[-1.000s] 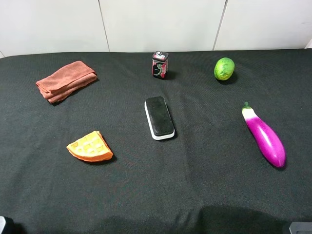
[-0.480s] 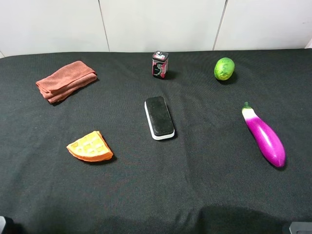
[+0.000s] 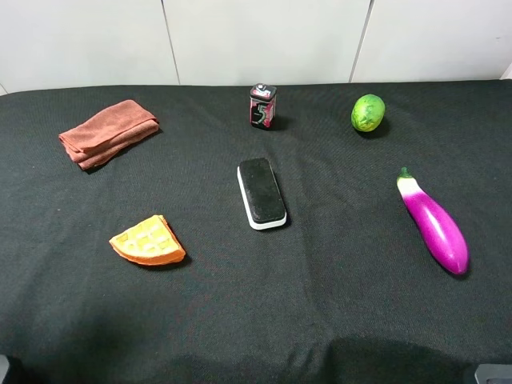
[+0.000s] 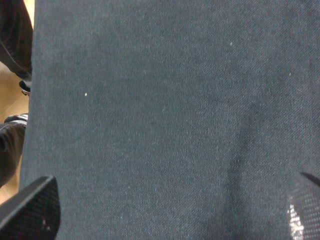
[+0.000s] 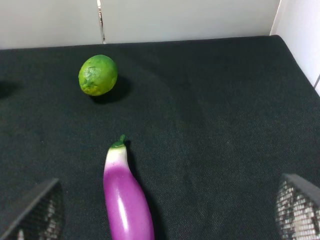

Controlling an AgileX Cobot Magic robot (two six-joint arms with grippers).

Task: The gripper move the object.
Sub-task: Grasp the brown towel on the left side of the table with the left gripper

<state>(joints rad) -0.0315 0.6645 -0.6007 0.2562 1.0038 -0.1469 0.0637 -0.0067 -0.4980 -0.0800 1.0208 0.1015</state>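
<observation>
Rust-brown towel (image 3: 108, 133) lies folded at the far left of the black table (image 3: 336, 304), untouched. Left gripper (image 4: 167, 210) and right gripper (image 5: 165, 212) hold their jaws wide apart, empty. I judge the approach already begun; next, I'd reach the left gripper over the towel.

towel (image 3: 108, 132) far-left | waffle (image 3: 149, 240) before it | eraser (image 3: 262, 192) centre | eggplant (image 3: 434, 224) right | lime (image 3: 368, 113) behind eggplant

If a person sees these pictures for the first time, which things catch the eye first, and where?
The bright purple eggplant on the right of the black tablecloth stands out most, with a green lime farther back. On the left, an orange waffle wedge lies toward the front and a folded rust-brown towel toward the back.
</observation>
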